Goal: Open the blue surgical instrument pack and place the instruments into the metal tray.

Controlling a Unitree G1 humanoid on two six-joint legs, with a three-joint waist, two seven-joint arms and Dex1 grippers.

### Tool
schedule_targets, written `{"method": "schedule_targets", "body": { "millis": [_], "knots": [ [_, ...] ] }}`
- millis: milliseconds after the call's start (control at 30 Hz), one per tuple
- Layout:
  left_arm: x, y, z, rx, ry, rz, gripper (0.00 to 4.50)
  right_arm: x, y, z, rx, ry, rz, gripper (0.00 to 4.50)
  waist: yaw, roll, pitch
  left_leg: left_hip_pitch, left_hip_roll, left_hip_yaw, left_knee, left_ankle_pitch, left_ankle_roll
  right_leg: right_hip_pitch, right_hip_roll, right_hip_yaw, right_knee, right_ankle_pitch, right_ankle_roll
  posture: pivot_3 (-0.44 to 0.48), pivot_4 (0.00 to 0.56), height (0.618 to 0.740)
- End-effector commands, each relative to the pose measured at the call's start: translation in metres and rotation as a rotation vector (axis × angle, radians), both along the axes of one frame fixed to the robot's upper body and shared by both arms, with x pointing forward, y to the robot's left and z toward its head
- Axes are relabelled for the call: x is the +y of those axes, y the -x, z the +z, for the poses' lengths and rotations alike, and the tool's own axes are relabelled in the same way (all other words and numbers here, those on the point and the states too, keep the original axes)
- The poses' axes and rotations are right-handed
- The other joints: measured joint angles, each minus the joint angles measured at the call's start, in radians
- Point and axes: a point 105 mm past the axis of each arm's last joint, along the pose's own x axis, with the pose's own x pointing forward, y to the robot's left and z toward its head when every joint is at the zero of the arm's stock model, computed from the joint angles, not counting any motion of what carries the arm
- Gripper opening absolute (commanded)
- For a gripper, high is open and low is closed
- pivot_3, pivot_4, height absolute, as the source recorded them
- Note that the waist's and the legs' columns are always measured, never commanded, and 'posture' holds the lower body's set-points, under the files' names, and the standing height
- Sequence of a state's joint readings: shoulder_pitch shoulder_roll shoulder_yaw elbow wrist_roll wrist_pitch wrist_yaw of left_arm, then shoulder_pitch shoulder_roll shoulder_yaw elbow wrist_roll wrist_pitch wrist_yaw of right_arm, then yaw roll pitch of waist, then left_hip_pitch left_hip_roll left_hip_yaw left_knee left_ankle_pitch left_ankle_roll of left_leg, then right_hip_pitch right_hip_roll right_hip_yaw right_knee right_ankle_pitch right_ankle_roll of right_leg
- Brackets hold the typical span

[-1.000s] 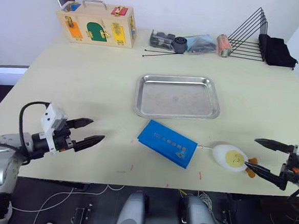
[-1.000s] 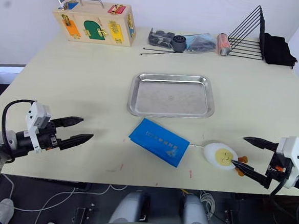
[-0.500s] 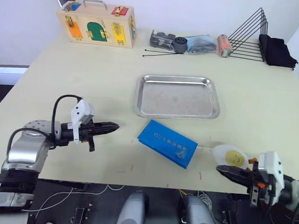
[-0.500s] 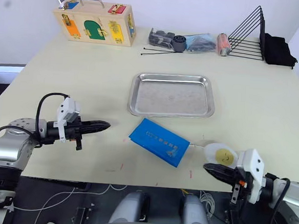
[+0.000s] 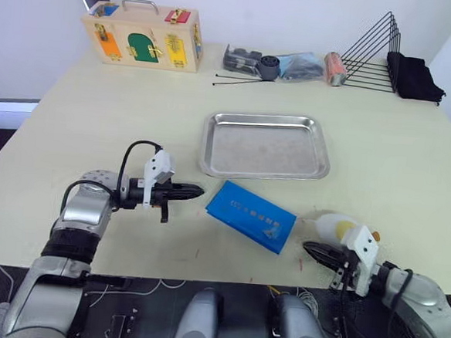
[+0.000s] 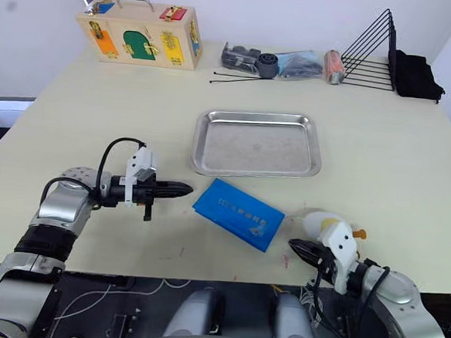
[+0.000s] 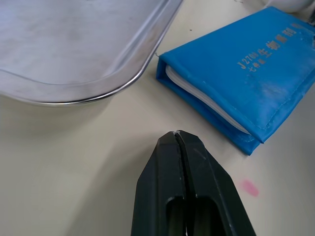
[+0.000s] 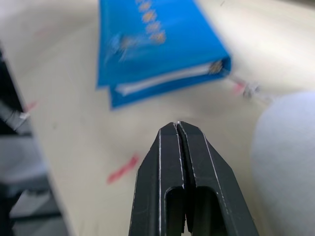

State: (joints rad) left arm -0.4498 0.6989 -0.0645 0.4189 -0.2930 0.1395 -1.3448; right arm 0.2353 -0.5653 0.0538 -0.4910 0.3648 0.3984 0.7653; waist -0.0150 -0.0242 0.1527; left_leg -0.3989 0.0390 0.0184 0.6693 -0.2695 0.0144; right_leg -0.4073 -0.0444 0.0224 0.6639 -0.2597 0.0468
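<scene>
Standing before a white wall, a pale table (image 5: 98,106) is seen. The closed blue surgical instrument pack (image 5: 251,215) lies just below the metal tray (image 5: 266,145), between the clenched, empty left claw (image 5: 197,190) and the clenched, empty right claw (image 5: 308,247).

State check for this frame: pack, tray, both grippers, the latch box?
blue surgical instrument pack: closed, flat on the table
metal tray: empty
left gripper: shut, holding nothing, beside the pack
right gripper: shut, holding nothing, beside the white egg-shaped toy
wooden latch box: doors closed
</scene>
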Motion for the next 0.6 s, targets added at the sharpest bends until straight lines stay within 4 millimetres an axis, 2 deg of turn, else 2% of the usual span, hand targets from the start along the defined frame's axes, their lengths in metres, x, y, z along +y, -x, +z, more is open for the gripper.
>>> {"method": "schedule_targets", "body": {
  "millis": [33,367,600],
  "knots": [
    [-0.006,-0.001,0.004,-0.026,-0.001,-0.046,0.02,0.008,-0.007,0.007,-0.02,-0.009,0.011,0.0,0.001,0.0,0.0,0.0,0.0,0.0,0.0,0.0,0.0,0.0,0.0,0.0,0.0,0.0,0.0,0.0,0.15,0.74],
    [-0.025,0.009,-0.002,-0.001,0.038,-0.107,0.02,0.021,-0.02,0.015,-0.052,-0.004,0.04,0.0,0.0,0.0,0.0,0.0,0.0,0.0,0.0,0.0,0.0,0.0,0.0,0.0,0.001,0.0,0.0,0.0,0.15,0.74],
    [-0.028,0.012,-0.007,0.006,0.047,-0.108,0.02,0.027,-0.026,0.016,-0.047,0.014,0.083,0.0,-0.002,0.0,0.0,0.0,0.0,0.0,0.0,0.0,0.0,0.0,0.0,0.0,0.001,0.0,0.0,0.0,0.15,0.74]
  ]
}}
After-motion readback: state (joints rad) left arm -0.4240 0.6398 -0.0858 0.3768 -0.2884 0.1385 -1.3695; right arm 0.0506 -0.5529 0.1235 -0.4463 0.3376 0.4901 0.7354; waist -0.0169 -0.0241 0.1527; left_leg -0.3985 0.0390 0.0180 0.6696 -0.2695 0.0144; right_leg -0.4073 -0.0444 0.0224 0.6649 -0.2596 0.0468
